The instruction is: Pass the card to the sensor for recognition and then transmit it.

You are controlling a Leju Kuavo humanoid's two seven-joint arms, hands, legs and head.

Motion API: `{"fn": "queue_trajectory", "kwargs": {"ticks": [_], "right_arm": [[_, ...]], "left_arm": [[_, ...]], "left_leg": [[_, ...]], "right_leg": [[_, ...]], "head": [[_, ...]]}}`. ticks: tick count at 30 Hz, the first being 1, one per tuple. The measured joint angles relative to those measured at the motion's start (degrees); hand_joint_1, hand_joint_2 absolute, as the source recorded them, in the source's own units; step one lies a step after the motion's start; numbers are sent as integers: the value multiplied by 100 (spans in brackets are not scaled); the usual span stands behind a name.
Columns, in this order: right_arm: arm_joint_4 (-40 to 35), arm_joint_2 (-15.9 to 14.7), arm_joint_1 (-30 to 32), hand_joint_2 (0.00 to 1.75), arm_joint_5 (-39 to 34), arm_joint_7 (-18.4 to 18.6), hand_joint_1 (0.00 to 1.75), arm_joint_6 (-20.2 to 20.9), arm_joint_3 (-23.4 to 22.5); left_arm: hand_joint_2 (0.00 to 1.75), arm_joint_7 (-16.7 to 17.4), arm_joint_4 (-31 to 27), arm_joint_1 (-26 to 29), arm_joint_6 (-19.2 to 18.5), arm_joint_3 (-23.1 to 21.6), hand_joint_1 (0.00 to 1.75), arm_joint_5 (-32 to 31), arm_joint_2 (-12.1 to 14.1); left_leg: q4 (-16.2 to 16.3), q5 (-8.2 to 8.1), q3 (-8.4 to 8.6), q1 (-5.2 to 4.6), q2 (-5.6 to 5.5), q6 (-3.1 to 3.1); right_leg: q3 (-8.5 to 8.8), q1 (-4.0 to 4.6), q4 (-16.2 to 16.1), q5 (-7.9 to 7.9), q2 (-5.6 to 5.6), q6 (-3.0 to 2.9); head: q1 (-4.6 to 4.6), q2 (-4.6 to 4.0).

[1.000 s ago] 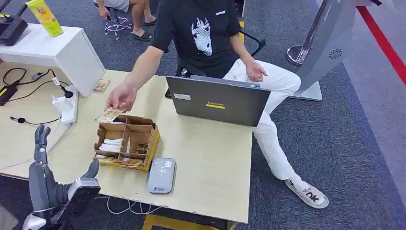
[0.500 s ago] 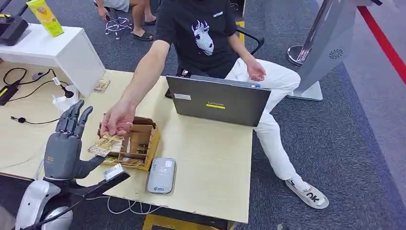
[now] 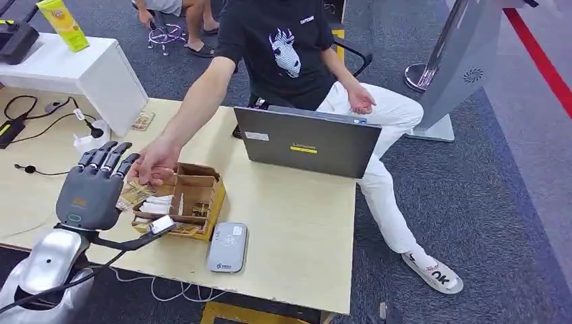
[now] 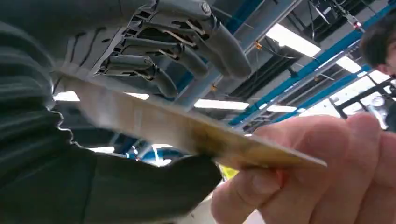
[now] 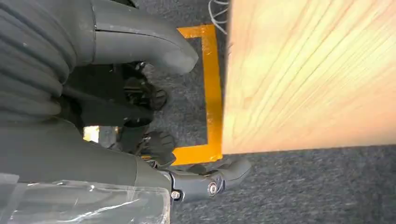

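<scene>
My left hand (image 3: 91, 192) is raised over the table's left front, fingers stretched up and spread. A person's hand (image 3: 154, 162) pushes a tan card (image 3: 131, 194) against its palm side. In the left wrist view the card (image 4: 187, 130) lies in the gap between my thumb and my fingers (image 4: 177, 46), which stand off it; the person's fingers (image 4: 317, 172) still pinch its far end. The grey card sensor (image 3: 227, 247) lies flat near the table's front edge. My right hand (image 5: 84, 154) hangs beside the table edge, holding nothing.
A cardboard organiser (image 3: 192, 196) with cards stands between my left hand and the sensor. A grey laptop (image 3: 307, 142) sits behind it, in front of the seated person. A white box (image 3: 81, 74) and cables (image 3: 40, 121) occupy the back left. Yellow floor tape (image 5: 212, 93) runs under the table (image 5: 303, 70).
My left hand rose from the table's front edge to upright beside the organiser. The person's hand brought the card down and left, into my palm side.
</scene>
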Motion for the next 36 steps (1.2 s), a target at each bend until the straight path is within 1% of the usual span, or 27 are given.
{"fn": "queue_trajectory", "kwargs": {"ticks": [2,7,9,12,14,17,20,24,36], "right_arm": [[39,-2,-55,175,-15,-37,0,0,17],[46,-2,-68,175,-59,-33,0,0,85],[40,-4,-69,175,-68,-24,0,0,101],[11,-4,-68,175,-114,22,0,0,116],[7,-4,-69,175,-118,35,0,0,122],[-26,-4,-68,175,-125,44,0,0,140],[-33,-4,-71,175,-127,55,0,0,170],[-39,-4,-74,175,-127,55,0,0,190],[-39,-4,-77,175,-127,55,0,0,208]], "left_arm": [[175,59,42,-53,15,-11,175,-177,20],[175,73,61,-75,87,-11,175,-265,-39],[175,70,61,-72,94,-11,175,-265,-146],[175,-43,61,-60,94,-15,175,-265,-341],[175,-52,61,-48,116,-85,175,-265,-428],[175,-22,61,-21,188,-269,175,-265,-607],[175,94,61,-13,192,-443,175,-267,-695],[175,138,61,-12,192,-573,175,-267,-760],[175,140,61,-12,192,-667,175,-267,-833]], "left_leg": [[0,0,0,0,-2,0],[1,0,-2,-1,-4,1],[1,0,-3,-2,-4,1],[2,-1,-6,-2,-5,1],[2,-1,-6,-2,-5,1],[2,-1,-6,-2,-5,1],[2,-1,-4,-2,-4,1],[2,0,-3,-1,-4,0],[1,0,-4,-1,-4,0]], "right_leg": [[0,0,0,0,-1,0],[1,-1,-1,0,-2,0],[-1,-2,-1,0,-1,0],[-2,-2,-2,0,-2,1],[-3,-2,-3,-1,-2,1],[-3,-2,-3,0,-2,1],[-4,-1,-3,1,-2,1],[-4,-1,-1,2,-2,0],[-4,-1,-1,2,-1,0]], "head": [[2,0],[0,0],[-2,0],[0,0],[0,0],[2,0],[2,0],[0,0],[0,0]]}}
